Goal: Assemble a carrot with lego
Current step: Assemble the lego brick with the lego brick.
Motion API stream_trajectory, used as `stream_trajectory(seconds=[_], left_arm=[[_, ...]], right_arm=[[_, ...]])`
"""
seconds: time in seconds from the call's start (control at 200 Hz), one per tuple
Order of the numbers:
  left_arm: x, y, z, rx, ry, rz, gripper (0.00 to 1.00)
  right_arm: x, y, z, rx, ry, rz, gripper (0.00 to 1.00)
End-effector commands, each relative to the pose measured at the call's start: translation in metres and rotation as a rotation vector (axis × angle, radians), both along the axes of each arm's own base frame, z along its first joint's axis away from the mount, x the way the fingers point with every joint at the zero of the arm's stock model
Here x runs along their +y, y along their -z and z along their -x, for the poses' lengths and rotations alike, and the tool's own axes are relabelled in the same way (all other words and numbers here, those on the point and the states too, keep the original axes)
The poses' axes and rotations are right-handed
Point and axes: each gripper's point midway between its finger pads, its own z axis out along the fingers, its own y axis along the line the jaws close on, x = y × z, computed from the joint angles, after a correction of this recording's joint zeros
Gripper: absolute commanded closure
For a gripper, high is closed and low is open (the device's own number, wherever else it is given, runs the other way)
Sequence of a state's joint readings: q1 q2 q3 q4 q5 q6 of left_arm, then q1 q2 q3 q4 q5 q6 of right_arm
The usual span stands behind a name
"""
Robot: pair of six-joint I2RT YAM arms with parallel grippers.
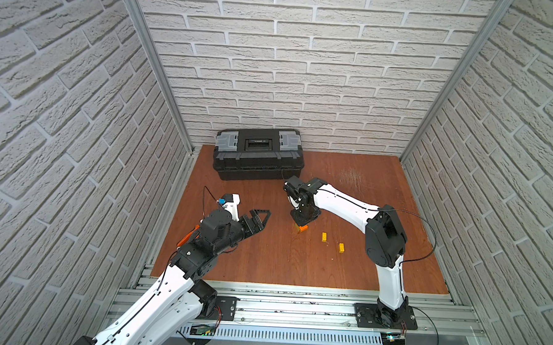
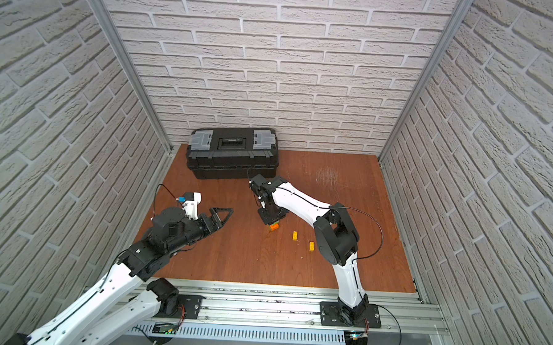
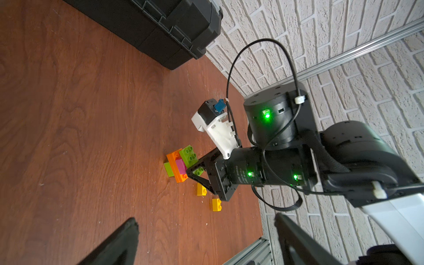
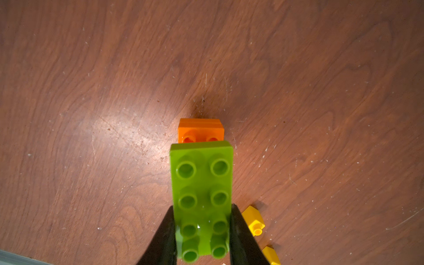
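Holding the carrot (image 3: 183, 160), the right gripper (image 4: 203, 220) hides its pink brick (image 3: 180, 166), visible only past the wide-open left gripper (image 3: 206, 220).

Glossy plastic carrot (image 4: 202, 183); scuffed wooden table (image 4: 91, 68).

the right gripper (image 2: 270, 220) points straight down onto the brick clump (image 2: 275, 227). a yellow brick (image 2: 295, 235) and a second yellow brick (image 2: 311, 246) lie toward its four o'clock. the toolbox (image 2: 232, 153) sits at its eleven o'clock.
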State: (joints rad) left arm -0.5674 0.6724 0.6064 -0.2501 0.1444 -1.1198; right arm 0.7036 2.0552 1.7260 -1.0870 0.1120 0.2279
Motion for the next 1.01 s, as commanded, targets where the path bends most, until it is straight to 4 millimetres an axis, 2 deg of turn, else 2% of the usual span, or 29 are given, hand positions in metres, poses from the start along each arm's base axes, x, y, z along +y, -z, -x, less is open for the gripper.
stream_trajectory(seconds=[0.0, 0.36, 0.39, 0.54, 0.55, 0.57, 0.685, 1.0], left_arm=[[0.002, 0.0, -0.004, 0.007, -0.02, -0.013, 0.06], [-0.001, 0.0, -0.008, 0.03, -0.027, 0.005, 0.17], [-0.002, 0.008, -0.01, 0.051, -0.029, -0.011, 0.17], [-0.001, 0.012, -0.011, 0.06, -0.038, -0.01, 0.19], [-0.001, 0.012, -0.011, 0.06, -0.039, -0.009, 0.19], [-0.001, 0.013, -0.011, 0.062, -0.04, -0.012, 0.19], [0.001, 0.017, -0.011, 0.071, -0.048, -0.018, 0.2], [0.001, 0.025, -0.013, 0.094, -0.048, -0.059, 0.21]], right_arm=[[-0.002, -0.012, 0.003, -0.022, -0.008, 0.003, 0.98], [-0.006, -0.014, 0.007, -0.025, 0.023, -0.003, 0.98], [-0.006, -0.016, 0.007, -0.027, 0.029, -0.008, 0.98], [-0.006, -0.019, 0.008, -0.03, 0.074, -0.017, 0.98], [-0.006, -0.028, 0.008, -0.047, 0.077, -0.033, 0.98], [-0.006, -0.032, 0.008, -0.054, 0.084, -0.042, 0.98], [-0.004, -0.037, 0.008, -0.061, 0.131, -0.064, 0.98], [-0.001, -0.029, 0.014, -0.037, 0.186, -0.084, 0.98]])
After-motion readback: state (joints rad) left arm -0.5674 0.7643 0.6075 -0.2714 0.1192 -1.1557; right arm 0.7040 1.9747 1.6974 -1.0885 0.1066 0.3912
